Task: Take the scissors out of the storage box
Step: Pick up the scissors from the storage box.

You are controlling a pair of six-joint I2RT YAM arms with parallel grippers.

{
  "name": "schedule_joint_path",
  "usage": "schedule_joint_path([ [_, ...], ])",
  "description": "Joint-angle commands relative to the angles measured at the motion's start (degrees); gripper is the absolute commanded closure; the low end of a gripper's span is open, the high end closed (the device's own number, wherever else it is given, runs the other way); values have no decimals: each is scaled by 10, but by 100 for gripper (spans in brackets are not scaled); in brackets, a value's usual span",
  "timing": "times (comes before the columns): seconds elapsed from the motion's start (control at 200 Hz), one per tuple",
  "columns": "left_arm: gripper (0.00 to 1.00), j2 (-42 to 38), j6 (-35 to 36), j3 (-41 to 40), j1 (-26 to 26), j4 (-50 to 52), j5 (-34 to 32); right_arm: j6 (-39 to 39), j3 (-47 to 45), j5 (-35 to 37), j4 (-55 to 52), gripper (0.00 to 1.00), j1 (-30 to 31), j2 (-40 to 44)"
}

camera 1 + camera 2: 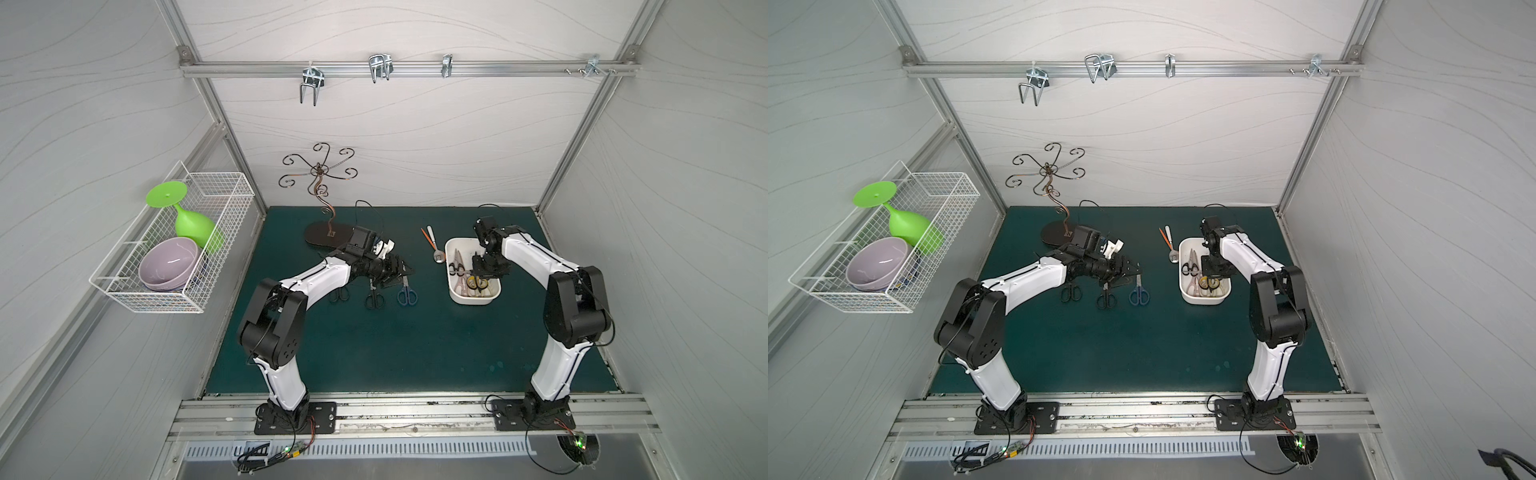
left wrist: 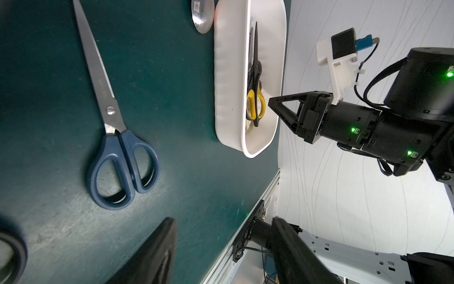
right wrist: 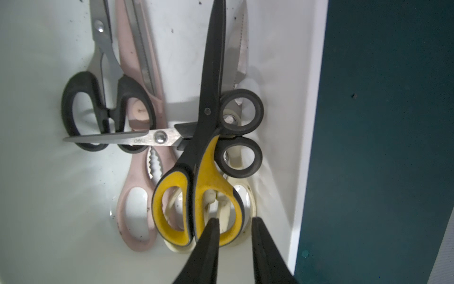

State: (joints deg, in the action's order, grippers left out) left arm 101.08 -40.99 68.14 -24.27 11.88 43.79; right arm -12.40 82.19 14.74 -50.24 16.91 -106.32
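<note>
While left claw (image 2: 223,221) hangs wide and empty, right claw (image 3: 234,221) narrowly straddles the yellow-handled scissors (image 3: 204,186), storage box (image 1: 448,270) at 2 o'clock.

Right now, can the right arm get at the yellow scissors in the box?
Probably yes. The yellow scissors lie topmost in the box, uncovered, and the right gripper hangs at one handle loop, open jaws either side of its rim.
</note>
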Motion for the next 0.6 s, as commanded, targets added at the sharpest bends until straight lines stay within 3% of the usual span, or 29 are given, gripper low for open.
schedule_joint_path([
  [0.0, 35, -1, -1, 11, 0, -16, 9, 3, -8, -3, -13, 72, -3, 3],
  [0.595, 35, 2, -1, 29, 0, -4, 11, -2, -31, -8, 20, 72, -9, -26],
])
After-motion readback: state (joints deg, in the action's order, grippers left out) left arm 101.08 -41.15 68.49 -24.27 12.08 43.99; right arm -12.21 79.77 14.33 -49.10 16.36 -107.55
